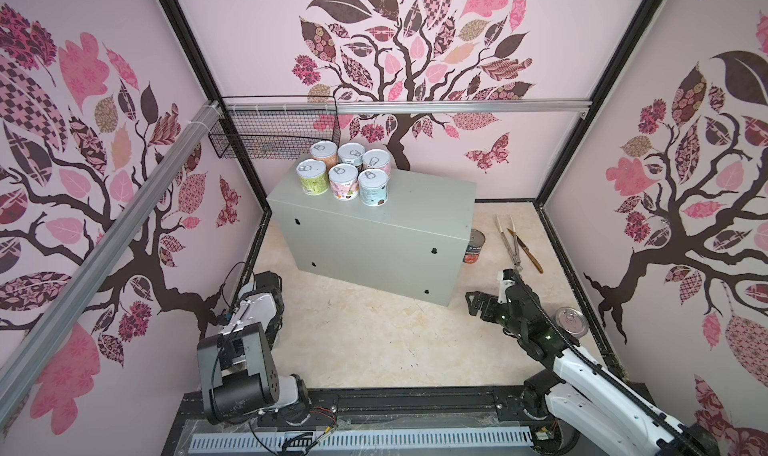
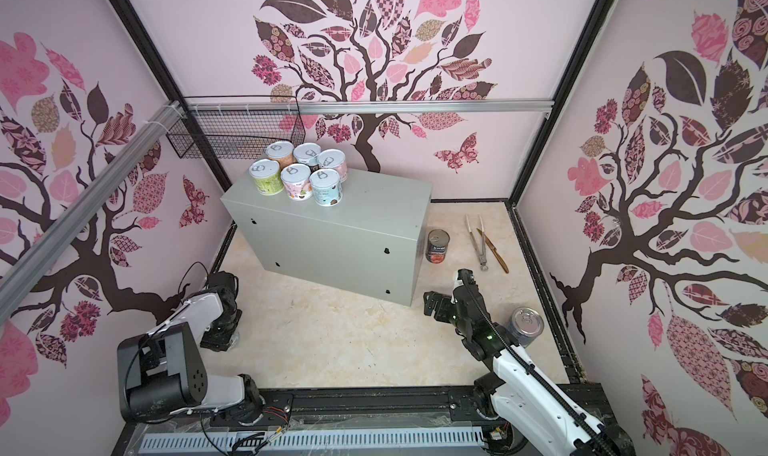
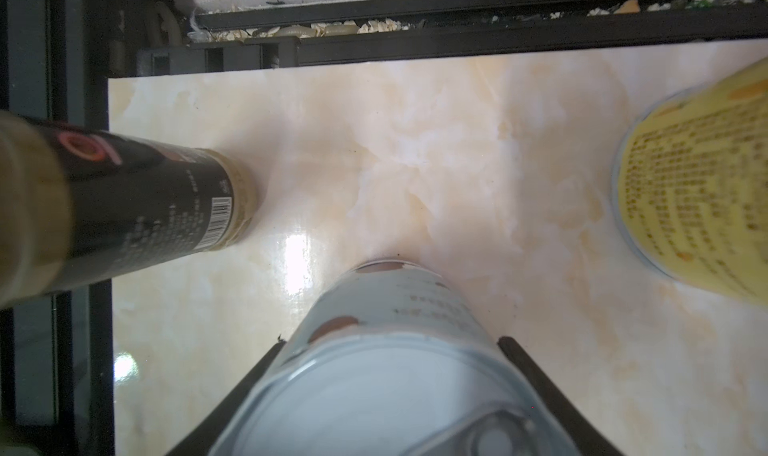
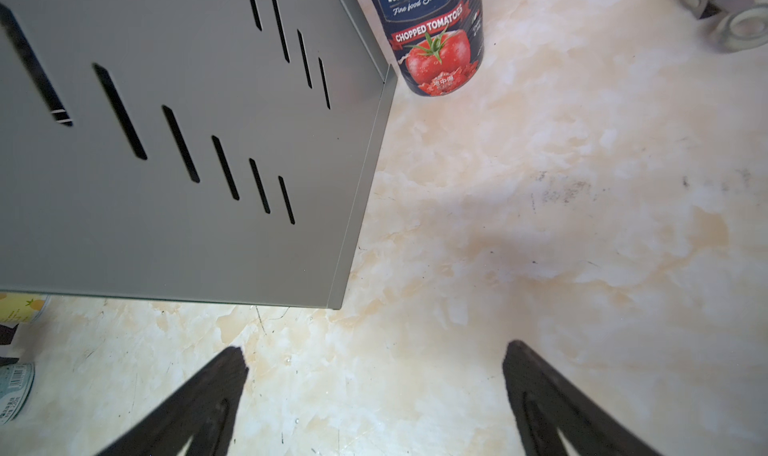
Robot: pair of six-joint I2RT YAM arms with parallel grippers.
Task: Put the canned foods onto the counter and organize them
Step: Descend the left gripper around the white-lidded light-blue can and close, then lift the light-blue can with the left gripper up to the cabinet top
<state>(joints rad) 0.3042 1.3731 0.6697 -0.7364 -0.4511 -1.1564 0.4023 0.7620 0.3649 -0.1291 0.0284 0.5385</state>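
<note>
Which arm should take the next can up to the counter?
Left. The left gripper is shut on an upright pale blue can, so it looks ready to lift. The right gripper is open and empty, short of the tomato can.

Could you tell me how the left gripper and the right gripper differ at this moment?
The left gripper is shut on a pale blue can; the right gripper is open and empty. The left gripper has a yellow can nearby; the right gripper has the grey box nearby. The left points mostly down; the right is tilted well forward.
</note>
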